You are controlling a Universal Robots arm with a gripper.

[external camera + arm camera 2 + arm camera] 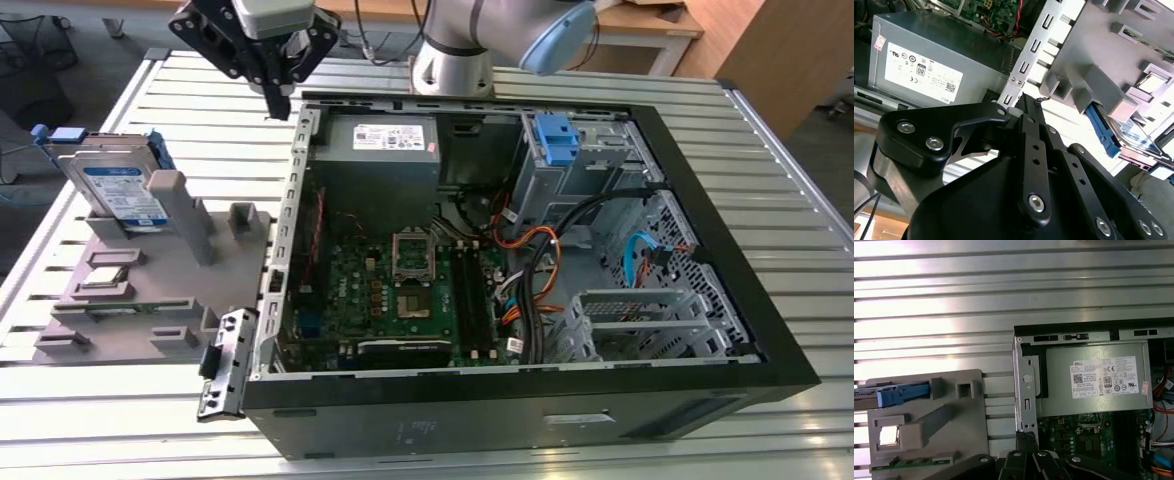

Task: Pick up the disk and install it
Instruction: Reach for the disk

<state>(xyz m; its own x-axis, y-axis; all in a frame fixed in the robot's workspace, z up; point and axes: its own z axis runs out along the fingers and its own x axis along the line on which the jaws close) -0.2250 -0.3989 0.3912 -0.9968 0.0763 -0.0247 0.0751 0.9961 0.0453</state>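
Pressed together and empty, the pincer (278, 100) is poised over a corner of the open computer case (534, 420), well apart from the disk (118, 190), which is stood on edge in a grey holder (174, 300) on the bench (134, 440). It is judged stiff, dense, smooth-faced and shock-sensitive, best gripped across its exposed upper part.

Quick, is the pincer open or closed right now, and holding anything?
Pincer: closed, holding nothing; the disk stands in the grey rack.

Bright light gleams off the ribbed metal tabletop (107, 430). Beyond its far edge, toward the exterior view's right, a wooden desk (647, 25) and a wooden cabinet (774, 60) stand; grey floor (114, 35) lies far left.
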